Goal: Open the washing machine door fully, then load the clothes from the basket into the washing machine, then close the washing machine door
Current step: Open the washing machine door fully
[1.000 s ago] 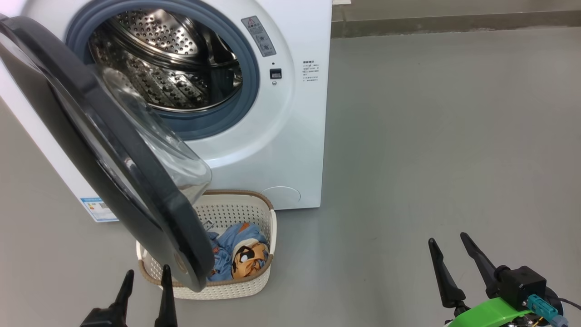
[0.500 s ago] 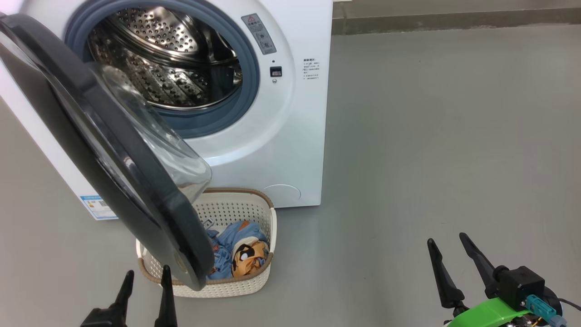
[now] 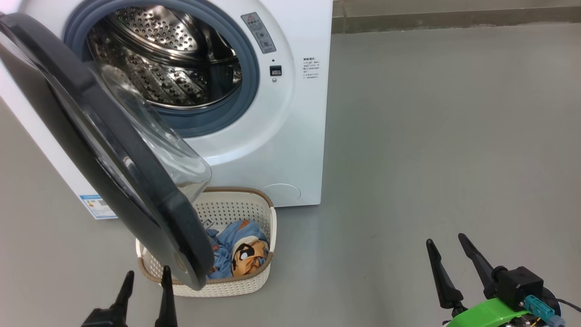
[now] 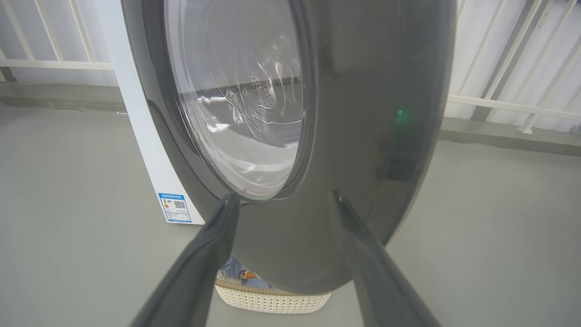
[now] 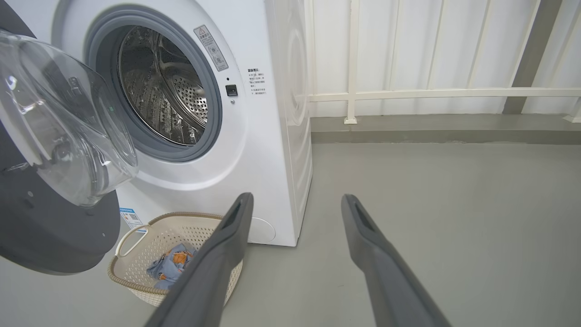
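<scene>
Head view: washing machine door stands open at an angle, its lower edge hiding the basket's left half; clothes lie in the right half. Washing machine top cut off. Left gripper fingers apart, empty, near door's lower rim, contact unclear. Right gripper spread, empty, over bare floor.

Left wrist view: door close ahead, basket a sliver beneath.

Right wrist view: drum mouth unobstructed, free floor to the right
</scene>
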You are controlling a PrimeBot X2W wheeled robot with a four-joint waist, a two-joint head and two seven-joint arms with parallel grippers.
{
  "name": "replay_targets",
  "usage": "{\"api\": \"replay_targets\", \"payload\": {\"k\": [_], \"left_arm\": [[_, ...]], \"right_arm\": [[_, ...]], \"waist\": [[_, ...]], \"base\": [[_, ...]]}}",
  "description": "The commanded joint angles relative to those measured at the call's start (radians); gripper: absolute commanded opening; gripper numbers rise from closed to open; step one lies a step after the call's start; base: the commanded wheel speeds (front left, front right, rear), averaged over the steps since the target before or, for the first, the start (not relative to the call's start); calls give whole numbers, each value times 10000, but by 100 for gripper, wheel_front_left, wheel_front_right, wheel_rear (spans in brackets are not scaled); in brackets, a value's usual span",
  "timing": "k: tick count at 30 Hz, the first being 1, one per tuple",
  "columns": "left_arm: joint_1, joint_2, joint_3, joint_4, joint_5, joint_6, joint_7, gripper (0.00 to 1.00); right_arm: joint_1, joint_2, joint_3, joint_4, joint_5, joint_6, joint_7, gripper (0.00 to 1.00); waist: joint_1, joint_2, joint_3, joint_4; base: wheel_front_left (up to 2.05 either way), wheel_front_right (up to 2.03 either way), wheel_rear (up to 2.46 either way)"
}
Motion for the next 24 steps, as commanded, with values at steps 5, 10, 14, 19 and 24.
{"api": "replay_targets", "payload": {"k": [5, 10, 14, 19, 24], "left_arm": [[-273, 106, 380, -323, 100, -62, -92, 0], [-251, 106, 472, -388, 43, -97, -92, 0], [-270, 106, 556, -509, 48, -103, -92, 0], [-353, 106, 851, -906, -1, -188, -92, 0], [-501, 106, 1251, -1469, 35, -251, -92, 0]], "right_arm": [[-125, 16, 180, -180, -65, 16, -120, 100], [-142, 43, 175, -162, -85, 16, -120, 100], [-145, 60, 179, -142, -101, 16, -120, 100], [-147, 87, 186, -150, -113, 16, -120, 100], [-157, 112, 166, -160, -121, 16, -120, 100]], "waist": [[0, 0, -9, 6], [0, 0, -13, 5], [0, 0, -23, 6], [0, 0, -33, 16], [0, 0, -59, 13]], "base": [[0, 0, 0], [0, 0, 0], [0, 0, 0], [0, 0, 0], [0, 0, 0]]}}
